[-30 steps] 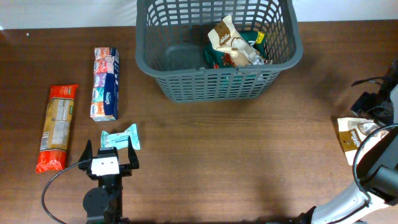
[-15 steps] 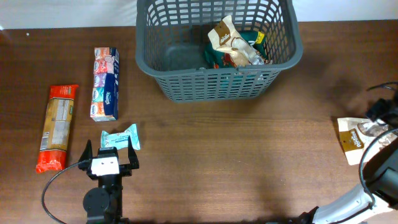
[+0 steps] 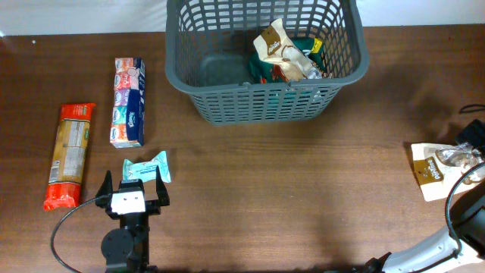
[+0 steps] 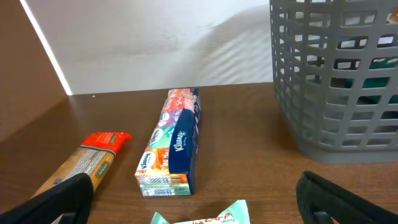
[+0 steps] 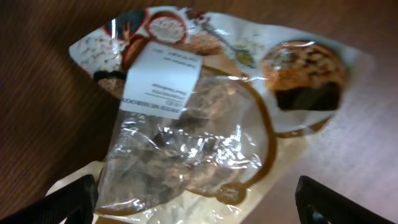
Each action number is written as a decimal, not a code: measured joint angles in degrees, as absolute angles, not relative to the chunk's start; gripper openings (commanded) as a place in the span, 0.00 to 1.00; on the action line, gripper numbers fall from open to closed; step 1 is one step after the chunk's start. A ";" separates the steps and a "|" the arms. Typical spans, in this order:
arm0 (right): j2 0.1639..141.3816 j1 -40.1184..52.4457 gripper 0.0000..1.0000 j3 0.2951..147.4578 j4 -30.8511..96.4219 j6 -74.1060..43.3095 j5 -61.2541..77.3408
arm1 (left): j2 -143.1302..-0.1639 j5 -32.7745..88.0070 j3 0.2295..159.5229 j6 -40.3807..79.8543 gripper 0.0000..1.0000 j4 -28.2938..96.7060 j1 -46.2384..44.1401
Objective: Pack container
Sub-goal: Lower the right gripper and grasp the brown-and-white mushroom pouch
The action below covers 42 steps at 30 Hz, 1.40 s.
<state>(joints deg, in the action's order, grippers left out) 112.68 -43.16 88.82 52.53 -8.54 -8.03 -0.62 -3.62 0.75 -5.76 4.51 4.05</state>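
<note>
The container is a dark grey slotted basket (image 3: 265,102) at the top centre, holding a tan cookie bag (image 3: 279,47) and a green packet (image 3: 309,49). My left gripper (image 3: 135,182) is open, just short of a teal snack bar (image 3: 148,168). In the left wrist view the bar (image 4: 205,219) lies between my open fingers (image 4: 62,199) at the bottom edge, untouched. My right gripper (image 3: 468,152) is at the far right edge, over a tan cookie bag (image 3: 430,171). In the right wrist view that bag (image 5: 199,124) fills the frame between the wide-open fingers (image 5: 345,202).
A Kleenex tissue pack (image 3: 129,101) and an orange pasta packet (image 3: 70,155) lie at the left. Both show in the left wrist view, the tissue pack (image 4: 171,143) ahead and the pasta packet (image 4: 84,165) left, with the basket wall (image 4: 336,81) at right.
My right arm has moved toward the right table edge and now hangs over the cookie bag. The left arm and all packets have not moved.
</note>
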 measured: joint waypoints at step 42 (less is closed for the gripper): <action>110.93 -43.53 0.99 72.82 36.40 -6.76 2.74 | -0.62 -3.62 0.75 -5.76 0.99 4.51 4.05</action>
<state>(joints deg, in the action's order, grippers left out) 110.93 -43.53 72.82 36.40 -6.76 2.74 -0.62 -3.62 0.75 -5.76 4.51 4.05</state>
